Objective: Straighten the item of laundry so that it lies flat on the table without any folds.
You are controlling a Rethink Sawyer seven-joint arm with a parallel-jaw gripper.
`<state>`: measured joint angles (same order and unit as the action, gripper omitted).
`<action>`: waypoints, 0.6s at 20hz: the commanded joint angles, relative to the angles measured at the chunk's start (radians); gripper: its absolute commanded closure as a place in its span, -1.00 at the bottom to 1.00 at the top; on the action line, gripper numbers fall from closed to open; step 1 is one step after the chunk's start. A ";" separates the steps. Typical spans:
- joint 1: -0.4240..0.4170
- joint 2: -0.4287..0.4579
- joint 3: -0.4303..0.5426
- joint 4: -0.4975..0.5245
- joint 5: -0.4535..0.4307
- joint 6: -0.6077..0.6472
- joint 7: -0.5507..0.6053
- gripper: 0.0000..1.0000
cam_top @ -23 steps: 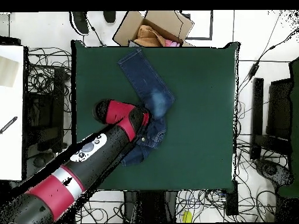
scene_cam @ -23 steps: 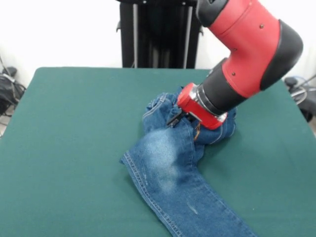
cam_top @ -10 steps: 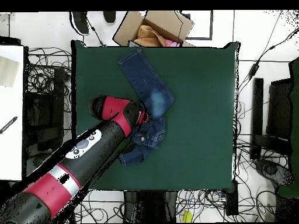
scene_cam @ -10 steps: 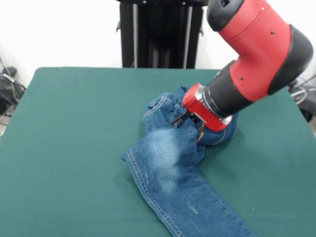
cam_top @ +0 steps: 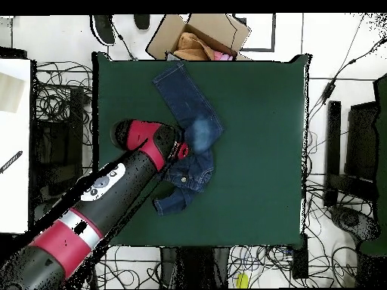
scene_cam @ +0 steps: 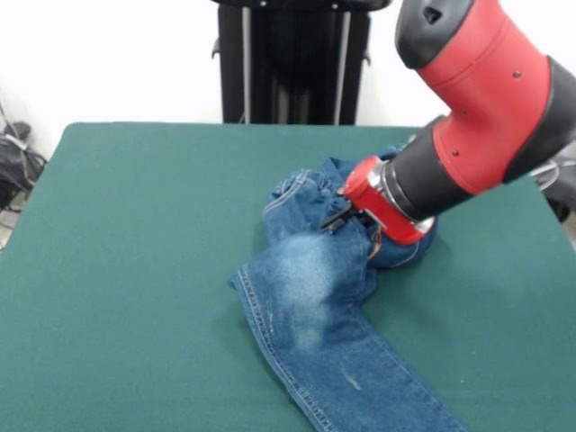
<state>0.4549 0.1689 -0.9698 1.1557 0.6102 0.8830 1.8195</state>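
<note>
One jeans (scene_cam: 315,297), one gripper (scene_cam: 338,216)

Robotics lab / test cell. Indicators: green-cloth table (cam_top: 257,113) ringed by loose cable tangles (cam_top: 60,98) on a pale floor, equipment racks (cam_top: 355,143) at 3 o'clock in overhead view, cardboard box (cam_top: 200,34) w/ clothing at 12 o'clock. Front view: black pedestal column (scene_cam: 292,58) against plain white wall (scene_cam: 108,58).
</note>
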 commanded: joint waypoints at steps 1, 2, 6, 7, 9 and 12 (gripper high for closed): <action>0.021 0.025 0.044 -0.155 0.000 0.175 0.345 1.00; 0.018 0.028 0.040 -0.165 0.001 0.184 0.350 1.00; 0.015 0.043 0.020 -0.201 0.003 0.229 0.376 1.00; 0.014 0.046 0.016 -0.211 0.004 0.241 0.383 1.00; 0.012 0.051 0.009 -0.228 0.006 0.262 0.396 1.00; 0.008 0.063 -0.007 -0.257 0.007 0.292 0.415 1.00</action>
<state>0.4550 0.1910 -1.0170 1.0377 0.6103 1.0576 1.8845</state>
